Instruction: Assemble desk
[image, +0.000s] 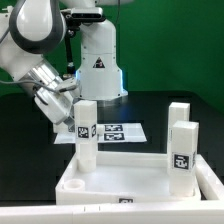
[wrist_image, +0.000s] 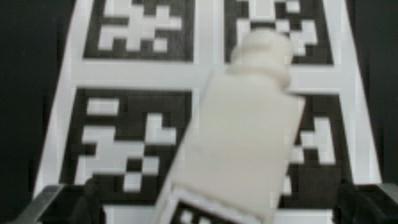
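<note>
Green wall at the back, black table (image: 30, 140) underneath, pretty standard setup. Front and center in the exterior view sits the wide white rimmed plastic tabletop panel (image: 130, 183), lying rim-up like a shallow tray. Three white square-section legs with black-and-white tags are standing upright at it: one leg (image: 86, 135) near the panel's back corner on the exterior view's left, and two on the exterior view's right, the nearer one (image: 182, 150) in front and another (image: 178, 115) just behind it. Behind the panel, flat on the table, lies the thin white marker board (image: 125, 131) with its printed tags.

The white robot arm reaches down from the exterior view's left, and its gripper (image: 62, 112) hangs just beside the left leg, above the table. Jaws are spread wide but not fully, nothing clamped between them.

Wrist view is blurry: a white leg (wrist_image: 246, 130) fills the middle, with the marker board (wrist_image: 116, 130) behind it.
</note>
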